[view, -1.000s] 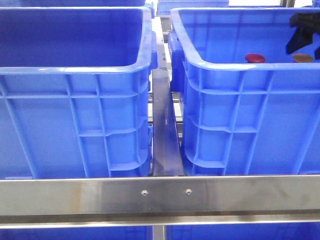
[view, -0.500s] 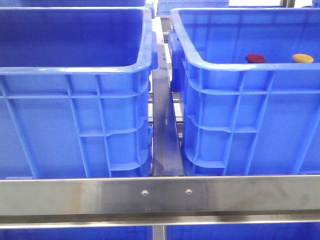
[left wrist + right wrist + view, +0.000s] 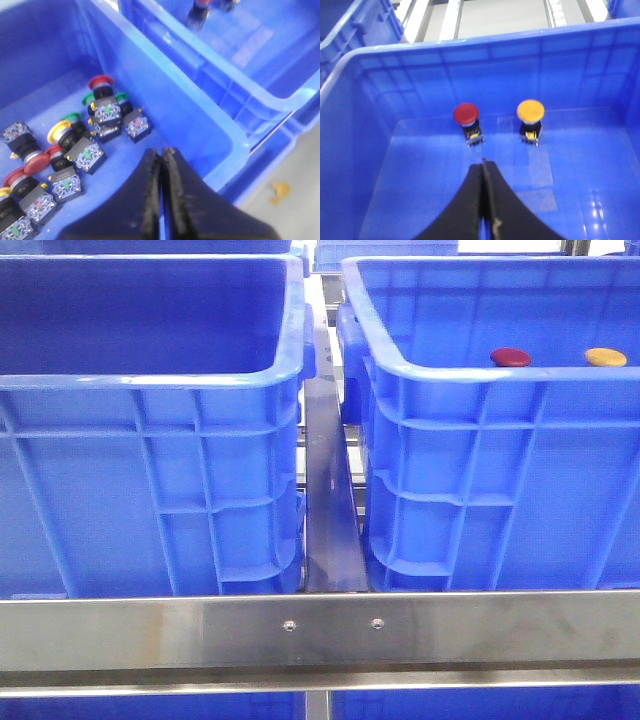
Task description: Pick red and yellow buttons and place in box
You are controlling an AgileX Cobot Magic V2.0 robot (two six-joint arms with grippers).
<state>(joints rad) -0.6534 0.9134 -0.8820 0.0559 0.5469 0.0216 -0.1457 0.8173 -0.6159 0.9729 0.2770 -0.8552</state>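
Here, the red button (image 3: 466, 114) and yellow button (image 3: 530, 110) sit mid-frame inside the box (image 3: 370, 130); both the left gripper (image 3: 163, 165) and the right gripper (image 3: 483, 172) are clenched empty.

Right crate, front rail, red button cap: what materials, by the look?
Right crate: likely moulded plastic, glossy blue, with ribbed gridded walls and a rounded rim. Front rail: metal, probably brushed stainless, with a dull sheen and two screw heads. Red button cap: smooth, semi-matte, probably plastic.

Setting: factory parts line | blue crates (image 3: 150, 440) on steel rack rail (image 3: 320, 630) | loose push-button switches (image 3: 65, 150)
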